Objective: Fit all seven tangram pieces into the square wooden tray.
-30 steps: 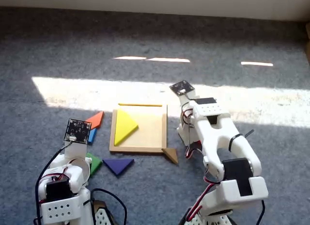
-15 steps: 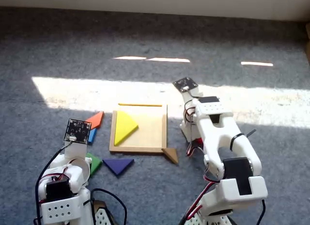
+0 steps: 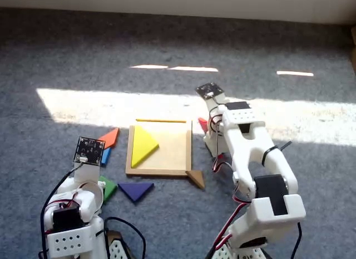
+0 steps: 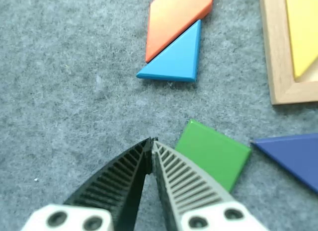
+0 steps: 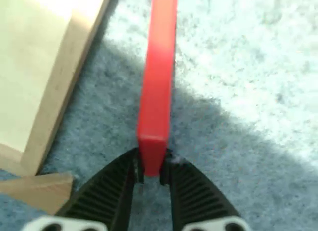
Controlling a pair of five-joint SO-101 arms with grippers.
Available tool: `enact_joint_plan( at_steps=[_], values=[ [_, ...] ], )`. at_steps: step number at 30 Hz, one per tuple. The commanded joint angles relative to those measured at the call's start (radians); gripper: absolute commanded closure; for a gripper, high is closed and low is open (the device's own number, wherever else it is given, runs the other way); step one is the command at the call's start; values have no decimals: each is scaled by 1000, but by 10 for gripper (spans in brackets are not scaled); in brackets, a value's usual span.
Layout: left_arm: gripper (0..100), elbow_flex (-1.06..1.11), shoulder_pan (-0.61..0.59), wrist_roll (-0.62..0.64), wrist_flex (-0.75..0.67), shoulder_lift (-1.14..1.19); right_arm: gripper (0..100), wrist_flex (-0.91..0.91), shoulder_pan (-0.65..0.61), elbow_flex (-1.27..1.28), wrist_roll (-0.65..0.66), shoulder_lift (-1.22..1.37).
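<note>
The square wooden tray lies mid-carpet with a yellow triangle in its left half. My right gripper is shut on a red piece, held on edge just right of the tray's right rim; the red piece peeks out beside the arm. My left gripper is shut with nothing in it, above the carpet next to the green square. An orange parallelogram, a light blue triangle and a dark blue triangle lie left of and below the tray.
A tan triangle rests at the tray's lower right corner, also seen as the tan triangle near my right gripper. A sunlit band crosses the carpet behind the tray. Open carpet stretches beyond and to the right.
My right arm has lifted and shifted slightly left toward the tray, bringing the red piece into sight beside it. The left arm has stayed still.
</note>
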Motion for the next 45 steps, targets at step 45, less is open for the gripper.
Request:
enact_joint_plan(
  at_steps=[45],
  values=[
    [994, 21, -12, 6, 6, -22, 991, -964, -226, 437, 727, -312]
  ],
)
